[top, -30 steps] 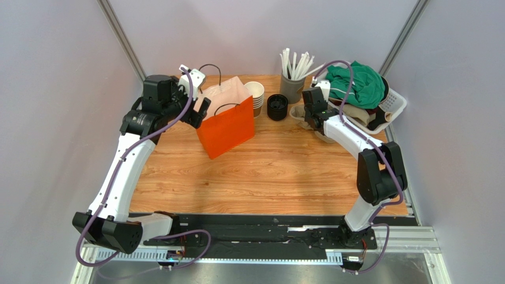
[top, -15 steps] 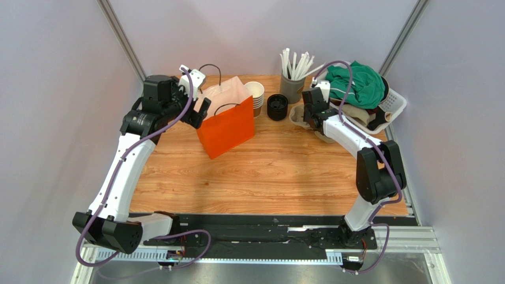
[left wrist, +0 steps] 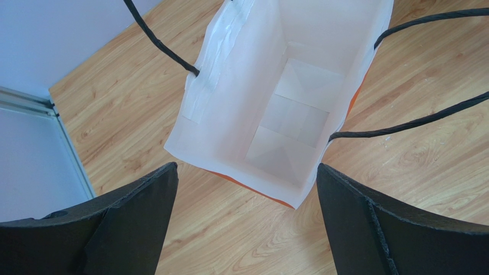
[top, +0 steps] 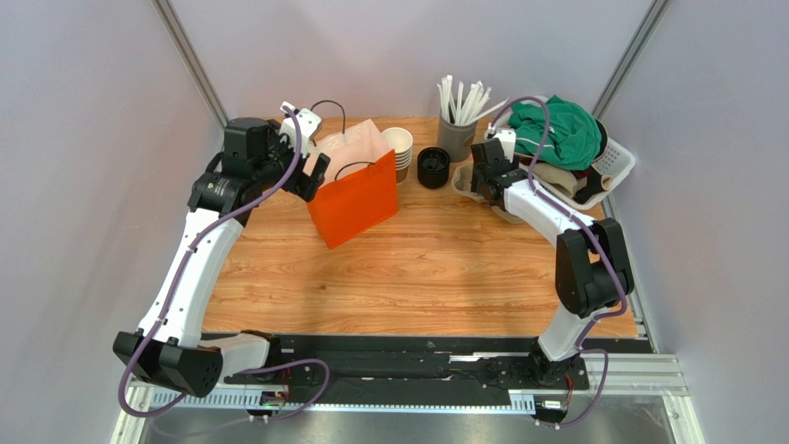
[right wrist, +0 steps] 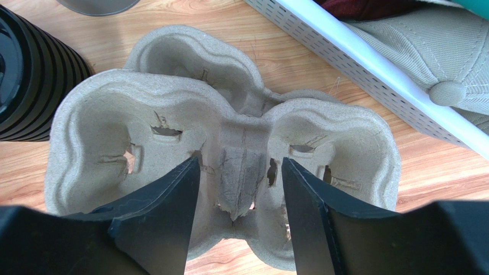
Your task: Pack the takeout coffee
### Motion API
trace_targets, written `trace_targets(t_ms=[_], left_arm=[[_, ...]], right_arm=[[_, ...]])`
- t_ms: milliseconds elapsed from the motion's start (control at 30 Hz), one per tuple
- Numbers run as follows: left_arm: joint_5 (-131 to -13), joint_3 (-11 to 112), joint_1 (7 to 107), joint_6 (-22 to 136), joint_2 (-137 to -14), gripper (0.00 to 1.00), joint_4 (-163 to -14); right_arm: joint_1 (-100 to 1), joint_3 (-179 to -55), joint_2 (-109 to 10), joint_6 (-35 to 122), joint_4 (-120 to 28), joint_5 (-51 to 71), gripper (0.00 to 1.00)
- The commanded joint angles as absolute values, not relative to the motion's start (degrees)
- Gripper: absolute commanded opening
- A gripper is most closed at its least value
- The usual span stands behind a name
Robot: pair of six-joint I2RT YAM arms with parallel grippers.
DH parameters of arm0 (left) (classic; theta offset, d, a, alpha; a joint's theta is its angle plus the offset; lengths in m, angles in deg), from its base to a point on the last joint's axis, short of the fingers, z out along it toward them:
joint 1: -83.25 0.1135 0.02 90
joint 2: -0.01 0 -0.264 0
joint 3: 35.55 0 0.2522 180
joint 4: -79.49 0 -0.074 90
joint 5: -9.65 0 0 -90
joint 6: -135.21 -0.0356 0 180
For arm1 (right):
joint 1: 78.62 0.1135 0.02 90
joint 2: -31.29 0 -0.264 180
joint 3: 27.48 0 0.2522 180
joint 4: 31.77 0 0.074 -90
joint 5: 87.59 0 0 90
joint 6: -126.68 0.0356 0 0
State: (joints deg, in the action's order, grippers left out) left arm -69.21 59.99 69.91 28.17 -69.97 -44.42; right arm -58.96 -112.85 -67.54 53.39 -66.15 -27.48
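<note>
The takeout coffee, a lidded tan cup, is not in view. The orange paper bag (top: pixel 355 197) stands open at the back left of the table; the left wrist view shows its white inside (left wrist: pixel 287 109) holding nothing. My left gripper (top: pixel 313 176) is open and hangs over the bag's left edge (left wrist: pixel 247 169). My right gripper (top: pixel 482 181) is open over a grey pulp cup carrier (right wrist: pixel 149 114), with its jaws on either side of the carrier's middle ridge (right wrist: pixel 240 163). The carrier's cup wells hold nothing.
A stack of lidless paper cups (top: pixel 399 149) and a stack of black lids (top: pixel 432 167) stand between the bag and the carrier. A grey holder of white straws (top: pixel 457 129) is behind them. A white basket of clothes (top: pixel 619 166) fills the back right.
My right gripper has opened wider over the pulp carrier. The left arm and the bag have not moved.
</note>
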Motion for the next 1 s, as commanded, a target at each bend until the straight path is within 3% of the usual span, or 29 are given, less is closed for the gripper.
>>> trace_targets(t_ms=[0,333,567,767,967], left_arm=[[-68.1,60.0,70.2,28.9,-68.7,0.99,-46.3],[-68.1,60.0,70.2,28.9,-68.7,0.99,-46.2],[-68.3,60.0,70.2,28.9,-68.8,0.99,-46.3],[-68.1,61.2,70.2,28.9,-69.4,0.99,-45.7],[-68.8,63.2,70.2,28.4,-69.4,0.99,-44.7]], right_arm=[[-59.5,-113.3,-68.4,55.0,-66.2,-28.7,0.60],[-60.1,-113.7,-70.3,55.7,-66.8,-27.5,0.52],[-60.1,-115.1,-69.5,55.1,-67.5,-27.3,0.34],[-60.1,-118.4,-65.8,52.7,-69.8,-26.8,0.26],[-60.1,-121.7,-62.1,48.3,-71.6,-26.6,0.26]])
